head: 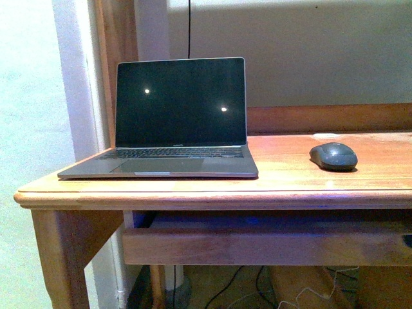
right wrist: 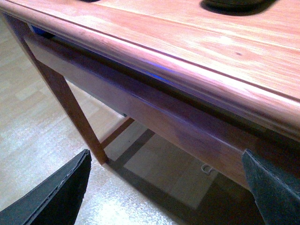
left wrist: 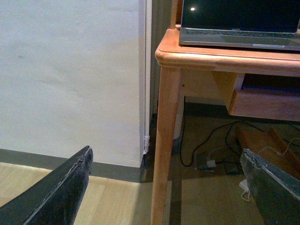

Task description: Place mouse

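The mouse (head: 333,156), dark grey and domed, rests on the wooden desk (head: 283,183) to the right of the laptop (head: 180,119). In the right wrist view only its lower edge (right wrist: 234,3) shows, at the picture's border. My right gripper (right wrist: 165,154) hangs open and empty below the desk's front edge (right wrist: 187,79), short of the mouse. My left gripper (left wrist: 165,152) is also open and empty, at about desktop height in front of the desk's left leg (left wrist: 164,140). Only the tip of my right gripper shows in the front view, at the right edge.
The laptop stands open with a dark screen at the desk's left. A drawer front (head: 257,248) runs under the desktop. Cables (left wrist: 211,140) lie on the floor beneath. A white wall (left wrist: 70,70) is left of the desk.
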